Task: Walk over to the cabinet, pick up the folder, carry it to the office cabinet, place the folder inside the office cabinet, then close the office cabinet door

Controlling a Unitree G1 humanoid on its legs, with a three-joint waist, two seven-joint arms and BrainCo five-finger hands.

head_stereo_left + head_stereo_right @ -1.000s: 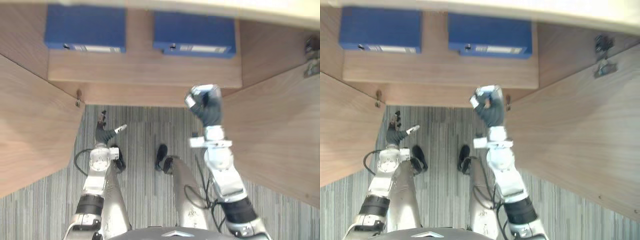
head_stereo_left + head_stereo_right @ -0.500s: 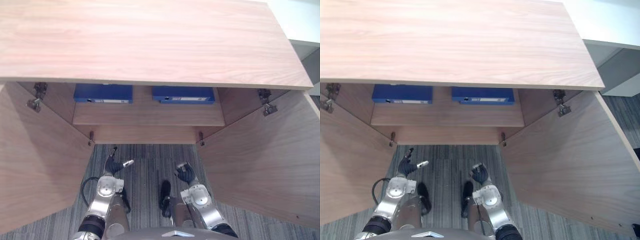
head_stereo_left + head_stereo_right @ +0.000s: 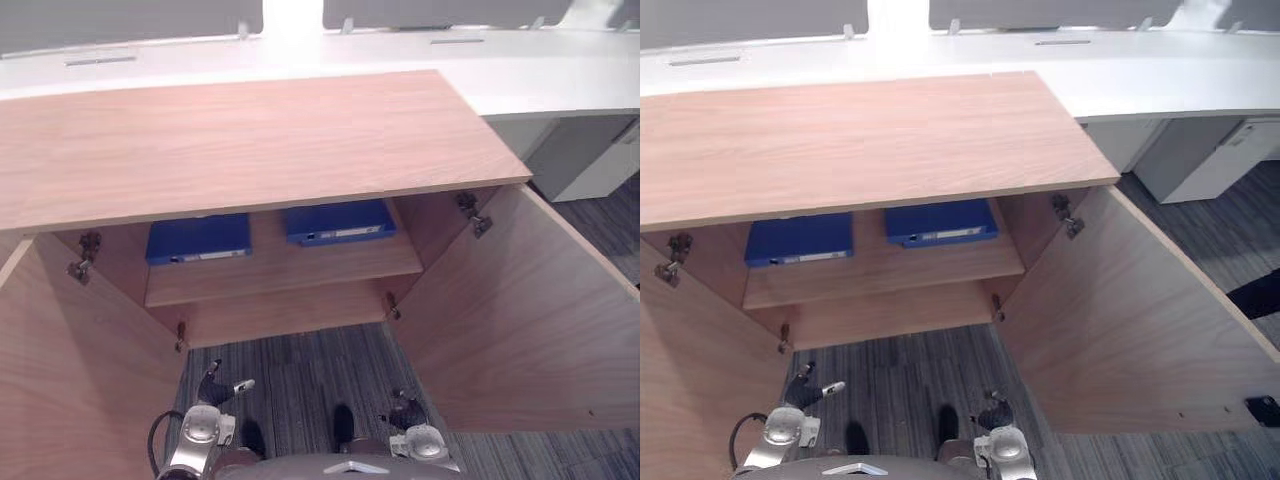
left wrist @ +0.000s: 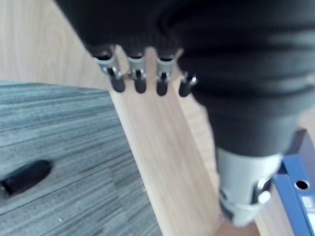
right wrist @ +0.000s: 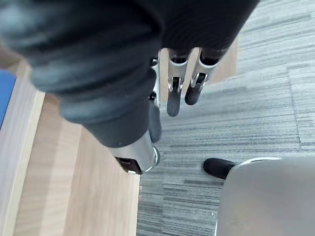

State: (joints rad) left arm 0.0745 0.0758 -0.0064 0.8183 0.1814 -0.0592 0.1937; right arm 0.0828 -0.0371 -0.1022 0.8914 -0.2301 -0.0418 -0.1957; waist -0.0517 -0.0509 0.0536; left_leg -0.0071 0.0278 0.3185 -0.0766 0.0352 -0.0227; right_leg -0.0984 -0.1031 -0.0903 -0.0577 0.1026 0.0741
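Two blue folders lie flat on the shelf of the open wooden cabinet (image 3: 250, 140), the left folder (image 3: 198, 240) and the right folder (image 3: 338, 222) side by side. Both doors stand wide open. My left hand (image 3: 215, 385) hangs low over the carpet in front of the shelf, fingers (image 4: 139, 78) straight and empty; a blue folder's corner (image 4: 295, 196) shows past it in the left wrist view. My right hand (image 3: 405, 410) hangs low by the right door (image 3: 510, 310), its fingers (image 5: 173, 93) straight over the grey carpet, holding nothing.
The left door (image 3: 70, 390) and the right door flank me closely on both sides. A long white desk (image 3: 560, 80) runs behind the cabinet. Grey striped carpet (image 3: 300, 380) lies between the doors.
The view has tilted up to take in the cabinet top. My right hand has dropped from a raised fist near the shelf edge to low by the floor, and its fingers have straightened.
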